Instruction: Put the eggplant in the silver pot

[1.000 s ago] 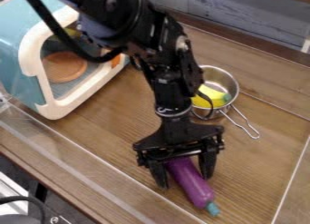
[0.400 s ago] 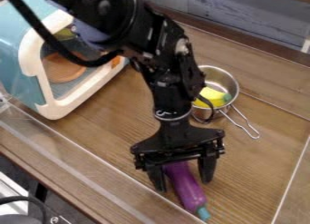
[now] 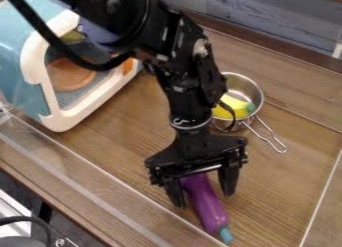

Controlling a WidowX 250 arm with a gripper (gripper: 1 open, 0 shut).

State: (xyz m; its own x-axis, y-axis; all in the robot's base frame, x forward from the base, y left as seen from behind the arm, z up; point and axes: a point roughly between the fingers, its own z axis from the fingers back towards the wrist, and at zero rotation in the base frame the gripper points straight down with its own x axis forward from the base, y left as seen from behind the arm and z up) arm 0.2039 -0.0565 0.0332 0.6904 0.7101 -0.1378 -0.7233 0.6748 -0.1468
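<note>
The black robot arm comes in from the top left and bends down over the wooden counter (image 3: 127, 151), its lower section hanging nearly upright with a slight lean. At its end the claw (image 3: 205, 187) points down and toward the near side of the counter, its two fingers spread wide, one on each side of the upper end of the purple toy eggplant (image 3: 207, 206). The claw is open and not closed on anything; whether either finger touches the eggplant, I cannot tell. The eggplant lies on the counter, slanting away from beneath the claw, with its teal stem tip (image 3: 226, 235) toward the near edge.

The silver pot (image 3: 246, 89) sits on the counter behind the arm, partly hidden by it, its wire handle (image 3: 271, 136) reaching toward the near right. Something yellow (image 3: 231, 107) is inside the pot.

The counter has brown wood grain with a pale seam at the right, and a lighter strip along its near left side. At the left stands a teal-and-white toy microwave (image 3: 56, 76) with an orange-brown round piece (image 3: 71, 73) inside. Grey wooden boards (image 3: 267, 21) back the scene. No writing can be read.
</note>
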